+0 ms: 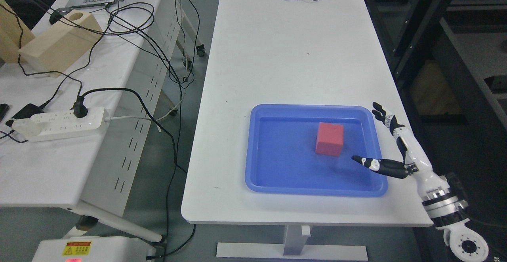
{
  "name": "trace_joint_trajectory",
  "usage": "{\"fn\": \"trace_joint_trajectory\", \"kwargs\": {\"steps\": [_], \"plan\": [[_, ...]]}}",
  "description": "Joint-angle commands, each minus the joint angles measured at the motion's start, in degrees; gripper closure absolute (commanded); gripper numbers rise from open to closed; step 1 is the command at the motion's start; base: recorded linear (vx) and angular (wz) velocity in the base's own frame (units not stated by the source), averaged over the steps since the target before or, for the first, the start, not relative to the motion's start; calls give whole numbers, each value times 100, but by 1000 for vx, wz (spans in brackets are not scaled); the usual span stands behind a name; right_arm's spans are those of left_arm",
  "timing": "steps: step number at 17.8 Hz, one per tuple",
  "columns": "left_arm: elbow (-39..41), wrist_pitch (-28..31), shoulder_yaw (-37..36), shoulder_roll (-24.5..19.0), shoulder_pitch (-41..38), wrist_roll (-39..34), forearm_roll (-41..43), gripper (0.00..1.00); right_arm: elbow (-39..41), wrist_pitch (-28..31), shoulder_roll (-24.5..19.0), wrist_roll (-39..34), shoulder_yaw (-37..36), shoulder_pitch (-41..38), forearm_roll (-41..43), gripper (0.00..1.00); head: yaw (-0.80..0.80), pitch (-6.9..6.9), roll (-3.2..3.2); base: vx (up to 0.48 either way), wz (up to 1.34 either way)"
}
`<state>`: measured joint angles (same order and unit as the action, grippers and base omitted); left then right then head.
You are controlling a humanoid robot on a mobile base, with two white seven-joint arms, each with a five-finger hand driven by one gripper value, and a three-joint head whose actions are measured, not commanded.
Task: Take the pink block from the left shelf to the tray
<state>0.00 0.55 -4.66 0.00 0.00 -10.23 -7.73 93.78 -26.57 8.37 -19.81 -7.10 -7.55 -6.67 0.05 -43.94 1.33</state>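
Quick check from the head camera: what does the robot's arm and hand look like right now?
Only the right arm shows. Its hand has a white body with slim black fingers bearing white joint bands. The wrist has black and silver rings, and a white round joint sits below it.

A pink block [329, 139], cube-shaped and flat on one face, is seen inside a blue tray [277, 175], right of its middle. The shallow, round-cornered tray is set on a white table [277, 56].

text: I can read none | sign: yellow warning label [76, 248] on the white box [95, 250], left of the table [277, 56] foot, print too small
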Motion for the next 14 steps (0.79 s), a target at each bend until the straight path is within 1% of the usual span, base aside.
{"fn": "trace_joint_trajectory", "kwargs": {"steps": [1,3,6,8,9,10,12,14], "plan": [[100,-2,0,-100,167,-5,0,0,0,-208,42,-40,-292,-27,1678,1,0,0,0,-98,0],[100,-2,0,-100,167,-5,0,0,0,-94,33,-32,-283,-45,1678,0,0,0,0,-91,8],[100,-2,0,-100,167,-5,0,0,0,581,86,-32,-283,-80,1678,0,0,0,0,-125,41],[100,-2,0,-100,167,-5,0,0,0,819,103,-23,-283,-80,1669,0,0,0,0,-134,45],[100,-2,0,-100,167,-5,0,0,-9,1142,112,-23,-283,-62,1608,0,0,0,0,-138,47],[100,-2,0,-100,167,-5,0,0,0,1346,112,-23,-283,-62,1590,0,0,0,0,-166,45],[100,-2,0,-100,167,-5,0,0,-9,1593,112,-40,-274,-71,1450,0,0,0,0,-158,20],[100,-2,0,-100,167,-5,0,0,-9,1716,103,-49,-274,-71,1135,0,0,0,0,-184,2]]}}
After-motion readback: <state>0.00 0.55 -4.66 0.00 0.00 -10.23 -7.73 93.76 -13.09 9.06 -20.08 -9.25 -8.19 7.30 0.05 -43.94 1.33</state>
